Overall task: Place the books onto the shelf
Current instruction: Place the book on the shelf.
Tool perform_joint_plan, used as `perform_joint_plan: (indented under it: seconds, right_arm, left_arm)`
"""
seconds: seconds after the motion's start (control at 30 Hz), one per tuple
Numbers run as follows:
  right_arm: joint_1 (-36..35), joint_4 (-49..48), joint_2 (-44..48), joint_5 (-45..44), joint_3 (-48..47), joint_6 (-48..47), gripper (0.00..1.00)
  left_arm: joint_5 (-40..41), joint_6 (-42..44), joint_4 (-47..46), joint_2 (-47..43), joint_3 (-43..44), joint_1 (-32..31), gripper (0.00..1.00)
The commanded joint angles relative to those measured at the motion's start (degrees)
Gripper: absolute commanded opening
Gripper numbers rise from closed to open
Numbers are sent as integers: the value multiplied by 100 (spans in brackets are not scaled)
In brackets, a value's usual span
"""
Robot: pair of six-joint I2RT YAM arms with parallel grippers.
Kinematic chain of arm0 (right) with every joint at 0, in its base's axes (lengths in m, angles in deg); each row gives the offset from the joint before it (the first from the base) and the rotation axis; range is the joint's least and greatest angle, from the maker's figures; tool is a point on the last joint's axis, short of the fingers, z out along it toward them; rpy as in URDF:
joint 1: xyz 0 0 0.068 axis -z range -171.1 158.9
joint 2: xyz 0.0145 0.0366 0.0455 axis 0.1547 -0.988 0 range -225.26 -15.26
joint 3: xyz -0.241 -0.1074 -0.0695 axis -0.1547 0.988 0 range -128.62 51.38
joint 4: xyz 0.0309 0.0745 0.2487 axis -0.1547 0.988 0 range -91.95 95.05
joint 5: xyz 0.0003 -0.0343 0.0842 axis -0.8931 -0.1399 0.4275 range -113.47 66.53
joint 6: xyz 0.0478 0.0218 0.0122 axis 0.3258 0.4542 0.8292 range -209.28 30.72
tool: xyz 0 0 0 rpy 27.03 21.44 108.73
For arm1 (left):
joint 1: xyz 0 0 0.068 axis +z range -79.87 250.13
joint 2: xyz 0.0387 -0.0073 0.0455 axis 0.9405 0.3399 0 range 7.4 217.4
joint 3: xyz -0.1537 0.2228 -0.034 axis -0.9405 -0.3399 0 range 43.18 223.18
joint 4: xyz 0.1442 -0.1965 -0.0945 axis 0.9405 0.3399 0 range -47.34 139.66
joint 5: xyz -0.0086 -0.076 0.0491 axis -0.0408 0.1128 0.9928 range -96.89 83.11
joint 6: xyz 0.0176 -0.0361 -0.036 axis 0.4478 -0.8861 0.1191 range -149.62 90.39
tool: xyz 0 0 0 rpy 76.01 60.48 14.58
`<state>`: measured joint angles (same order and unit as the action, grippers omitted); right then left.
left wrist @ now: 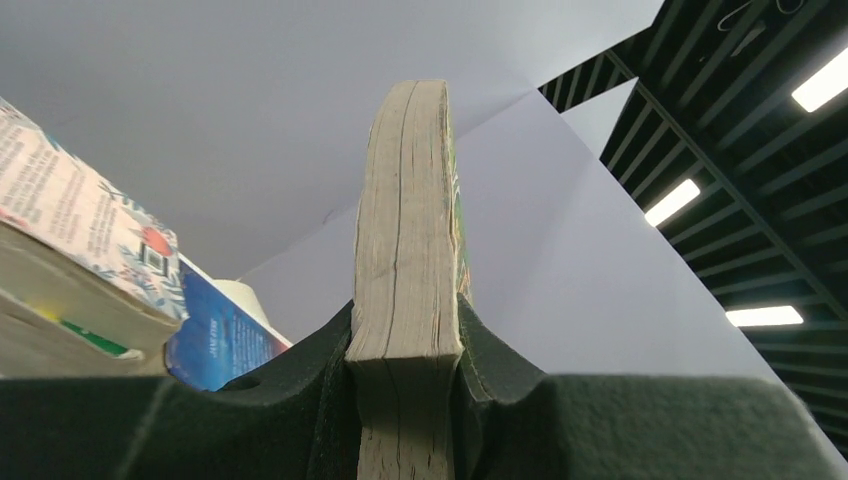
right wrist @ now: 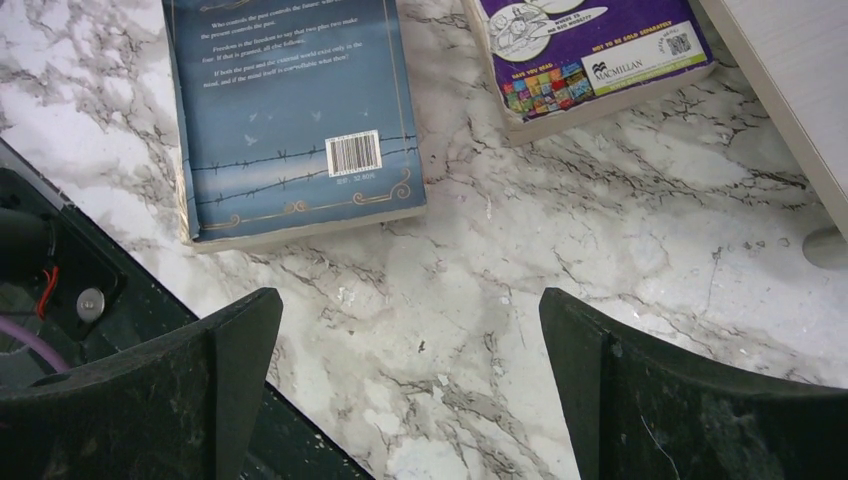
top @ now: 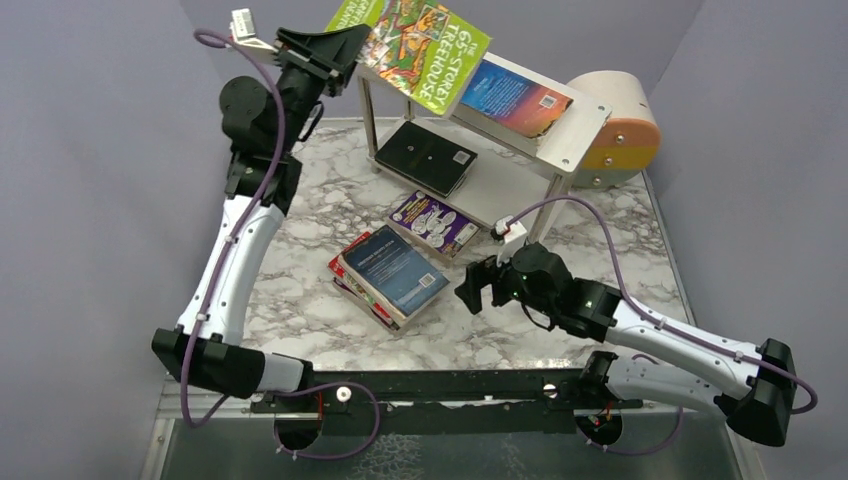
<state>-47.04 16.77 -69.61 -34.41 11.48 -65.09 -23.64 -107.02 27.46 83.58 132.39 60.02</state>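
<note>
Left tool (left wrist: 405,365) clamps the green Treehouse book (left wrist: 405,230) by its edge, tilted over the top board of the shelf (top: 575,125). Right tool (right wrist: 410,390) gapes wide, empty, over the marble worktop (right wrist: 600,250), near the blue-covered book (right wrist: 290,120).

Even, bright light from ceiling strips (left wrist: 675,200); soft shadows.

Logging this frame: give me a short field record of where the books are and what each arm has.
left fingers: shut on green book, held tilted over the top left end of the shelf
right fingers: open, empty, over the table
shelf top: blue book, flat
shelf bottom: black book, flat
on table: purple book; stack
</note>
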Motion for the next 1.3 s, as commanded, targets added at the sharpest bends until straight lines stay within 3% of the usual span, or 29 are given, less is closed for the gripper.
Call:
perform_joint_plan:
  seconds: [0.0,0.2,0.57,1.07,1.27]
  right_arm:
    - [-45,199,327,-208,142,141,100]
    - [-58,371,712,-255,295,302,100]
    - [-73,632,1237,-347,477,420,100]
    - [-69,581,1497,-339,650,525,100]
    - [-69,562,1506,-330,675,535,100]
  left_arm:
    - [1761,400,109,396,729,-983,0]
    - [2604,748,262,1145,1421,-2014,0]
    - [3236,607,376,2164,2228,-2873,0]
    - [3466,451,1205,2519,2679,-3076,0]
    - [3521,437,1350,2393,2461,-3069,0]
